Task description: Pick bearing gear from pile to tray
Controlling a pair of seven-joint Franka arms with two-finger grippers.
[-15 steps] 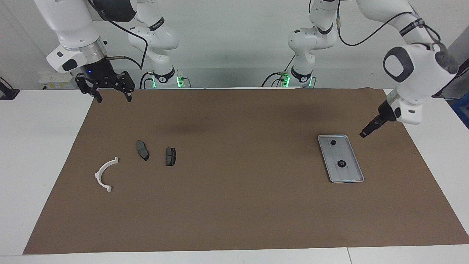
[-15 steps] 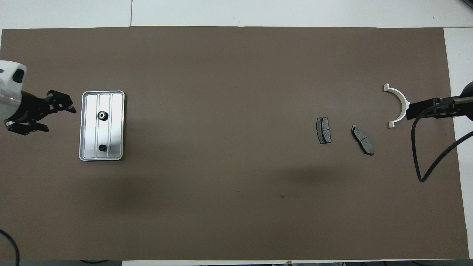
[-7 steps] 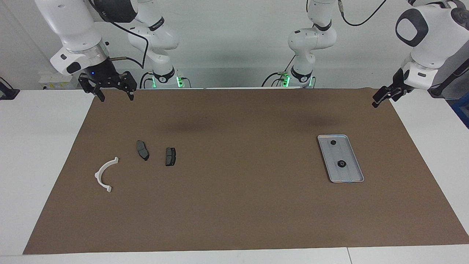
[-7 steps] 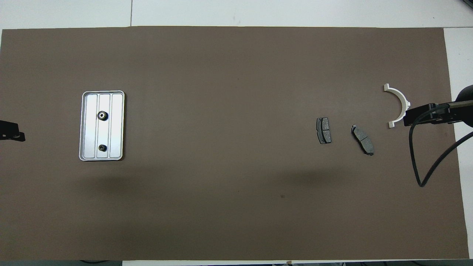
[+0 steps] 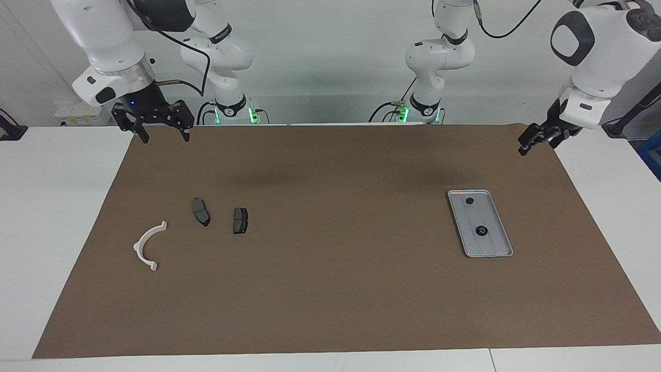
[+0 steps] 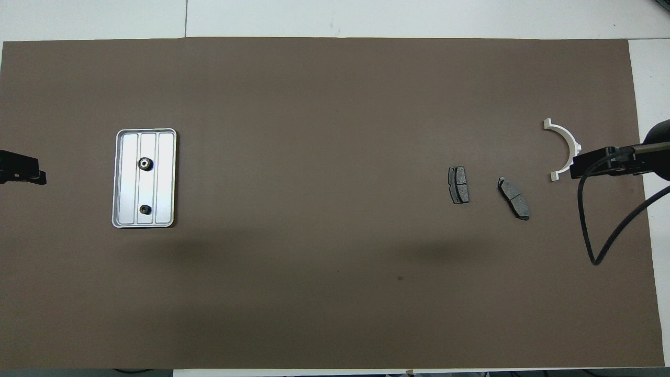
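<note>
The silver tray [image 5: 490, 248] lies on the brown mat toward the left arm's end; it also shows in the overhead view [image 6: 166, 178]. Two small black bearing gears [image 5: 481, 231] [image 5: 469, 200] lie in it. The pile lies toward the right arm's end: a white half-ring bracket [image 5: 146, 243] and two dark brake pads [image 5: 201, 211] [image 5: 240, 220]. My left gripper [image 5: 528, 144] is raised over the mat's corner, apart from the tray. My right gripper [image 5: 161, 135] is open and empty, raised over the mat's other corner by the robots.
The brown mat [image 5: 330, 289] covers most of the white table. A black cable [image 6: 591, 220] hangs from the right arm beside the bracket in the overhead view.
My left gripper has risen from beside the tray and pulled back to the mat's corner at its own end. The right gripper has barely moved. The parts have not moved.
</note>
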